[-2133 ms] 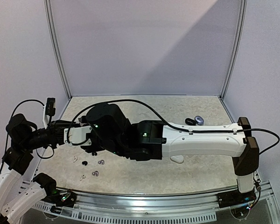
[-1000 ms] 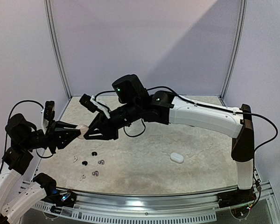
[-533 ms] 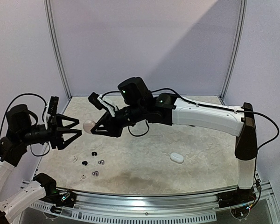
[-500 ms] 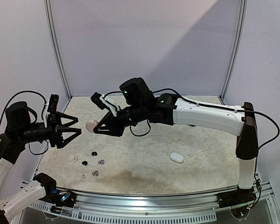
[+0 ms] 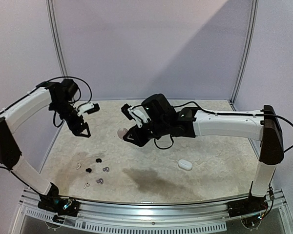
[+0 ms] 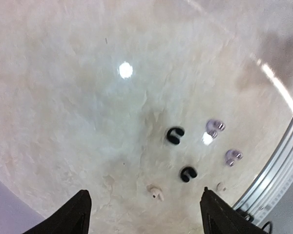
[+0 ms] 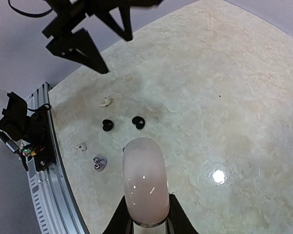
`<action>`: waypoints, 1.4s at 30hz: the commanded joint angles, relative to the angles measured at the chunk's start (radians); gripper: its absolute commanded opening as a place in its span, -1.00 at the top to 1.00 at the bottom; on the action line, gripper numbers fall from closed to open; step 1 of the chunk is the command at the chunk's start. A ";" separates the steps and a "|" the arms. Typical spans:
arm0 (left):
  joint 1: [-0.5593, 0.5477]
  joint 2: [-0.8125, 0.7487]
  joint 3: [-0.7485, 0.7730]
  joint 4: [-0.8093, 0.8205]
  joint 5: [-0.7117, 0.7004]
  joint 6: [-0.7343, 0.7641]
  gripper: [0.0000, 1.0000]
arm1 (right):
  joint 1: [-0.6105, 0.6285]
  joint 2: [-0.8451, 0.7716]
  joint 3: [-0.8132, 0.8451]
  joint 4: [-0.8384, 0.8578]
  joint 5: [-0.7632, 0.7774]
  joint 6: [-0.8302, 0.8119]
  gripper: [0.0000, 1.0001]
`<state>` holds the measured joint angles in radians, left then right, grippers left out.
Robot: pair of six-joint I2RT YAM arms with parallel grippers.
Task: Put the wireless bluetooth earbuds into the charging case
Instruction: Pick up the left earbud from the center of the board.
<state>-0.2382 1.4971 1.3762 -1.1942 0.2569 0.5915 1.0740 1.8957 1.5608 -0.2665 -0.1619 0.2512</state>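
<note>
My right gripper hangs over the middle of the table, shut on a pale pink, pebble-shaped charging case that sticks out past the fingertips; the case fills the lower middle of the right wrist view. The wireless bluetooth earbuds lie loose at the front left: black ones, lavender ones and white ones. My left gripper hovers open and empty above the table's left side, apart from the case. Below it I see black, lavender and white buds.
A second, white case lies shut on the table at the right front. The metal front rail runs along the near edge, close to the buds. Frame posts stand at the back corners.
The left gripper let go of the pink case, opened wide and swung down toward the table. The right gripper took the case and drifted right.
</note>
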 commanded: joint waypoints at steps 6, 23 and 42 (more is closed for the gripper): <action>0.038 0.021 -0.302 -0.034 -0.201 0.250 -0.47 | 0.004 -0.119 -0.125 0.036 0.066 0.048 1.00; 0.053 0.096 -0.529 0.337 -0.187 0.174 -0.33 | 0.004 -0.053 -0.043 -0.021 0.071 0.053 1.00; 0.093 0.118 -0.540 0.272 -0.219 0.166 -0.02 | 0.003 -0.038 -0.020 -0.045 0.069 0.024 1.00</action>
<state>-0.1650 1.6081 0.8536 -0.8833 0.0399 0.7578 1.0744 1.8389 1.5105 -0.2958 -0.1043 0.2863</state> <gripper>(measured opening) 0.512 0.191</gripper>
